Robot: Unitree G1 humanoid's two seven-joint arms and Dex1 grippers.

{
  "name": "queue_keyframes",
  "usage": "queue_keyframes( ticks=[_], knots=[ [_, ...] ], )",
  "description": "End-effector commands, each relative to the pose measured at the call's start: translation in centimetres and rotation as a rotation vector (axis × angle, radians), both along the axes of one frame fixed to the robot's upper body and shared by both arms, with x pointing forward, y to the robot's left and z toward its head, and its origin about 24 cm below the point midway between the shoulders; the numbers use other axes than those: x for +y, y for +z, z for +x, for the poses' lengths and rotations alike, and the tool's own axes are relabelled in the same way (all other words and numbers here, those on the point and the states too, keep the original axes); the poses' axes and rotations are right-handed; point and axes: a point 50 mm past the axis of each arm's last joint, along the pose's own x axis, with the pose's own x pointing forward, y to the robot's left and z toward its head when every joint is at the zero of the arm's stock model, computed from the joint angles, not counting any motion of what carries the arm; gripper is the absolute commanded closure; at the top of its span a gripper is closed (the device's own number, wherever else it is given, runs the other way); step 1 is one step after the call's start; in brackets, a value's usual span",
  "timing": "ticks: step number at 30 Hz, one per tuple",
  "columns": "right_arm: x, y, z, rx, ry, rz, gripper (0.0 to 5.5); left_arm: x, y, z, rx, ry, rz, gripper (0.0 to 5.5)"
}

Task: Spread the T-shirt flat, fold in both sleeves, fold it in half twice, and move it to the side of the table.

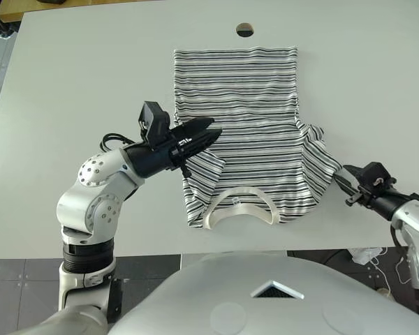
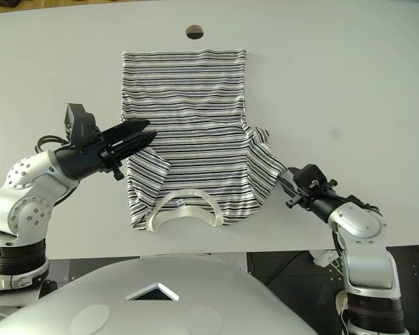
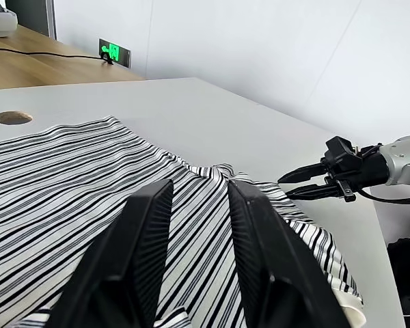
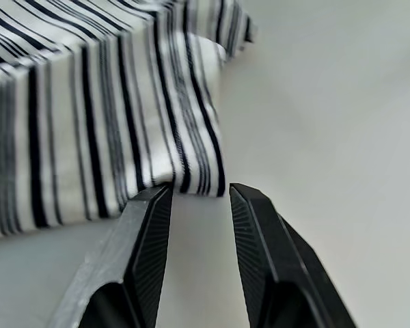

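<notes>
Left gripper [image 1: 208, 131] hovers over the robot's-left part of the T-shirt [image 1: 244, 91], its jaws a narrow gap apart and holding nothing; in the left wrist view both fingers [image 3: 143, 253] stand above the striped cloth with only air between them.

The shirt lies in the middle of the table [image 1: 77, 63], body mostly flat, with the hem at the far side near the cable hole [image 1: 245, 29] and the collar [image 1: 241, 192] toward the robot. The left sleeve [image 1: 201, 165] looks turned in over the body, just below the left gripper. The right sleeve [image 1: 320, 150] sticks out to the side, rumpled and partly bunched, so that fold seems not yet done.

Right gripper [image 4: 199, 186] sits low at the table just beside that sleeve's outer edge, jaws parted and empty, the striped hem just past its fingertips.

The cloth reads as thin, light knit: limp, with no stiffness, likely to drape, stretch and drag its lower layers along if pulled fast. It should slide easily on the smooth tabletop. The sensible hold is probably a pinch at the sleeve's outer hem, taking both layers. From there it would be lifted a little and carried inward over the body, while the rest lies under its own weight.
</notes>
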Motion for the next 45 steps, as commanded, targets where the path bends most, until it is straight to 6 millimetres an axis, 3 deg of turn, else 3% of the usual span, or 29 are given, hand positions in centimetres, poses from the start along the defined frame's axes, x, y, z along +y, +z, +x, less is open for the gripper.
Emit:
queue_keyframes(
  ticks=[1, 8, 16, 25, 30, 38, 45],
  knots=[
    [0.4, 0.0, -0.2, 0.029, -0.001, 0.077, 3.93, -0.2, -0.2, -0.2, -0.004, -0.014, -0.005, 4.36],
    [0.0, 0.0, -0.4, 0.04, 0.0, 0.082, 3.93, -0.6, -0.6, -0.6, -0.004, -0.031, -0.004, 5.37],
    [-0.2, 0.0, 0.2, 0.009, -0.006, 0.077, 3.93, -0.8, -0.8, -0.7, -0.007, -0.027, -0.006, 5.37],
    [0.9, -0.7, 1.0, -0.035, 0.04, 0.041, 5.37, -0.9, -0.7, -0.7, -0.009, -0.029, -0.013, 5.4],
    [1.3, -0.2, 1.1, -0.081, 0.071, 0.027, 5.37, -0.8, -0.8, -0.7, -0.006, -0.027, -0.009, 5.4],
    [4.2, 2.6, 1.0, -0.184, 0.234, -0.007, 5.37, 0.3, -1.7, -0.3, -0.025, 0.008, 0.108, 5.4],
    [8.6, 1.4, 1.0, -0.147, 0.398, 0.032, 5.37, 0.3, -2.1, 0.2, -0.028, 0.041, 0.115, 5.4]
  ],
)
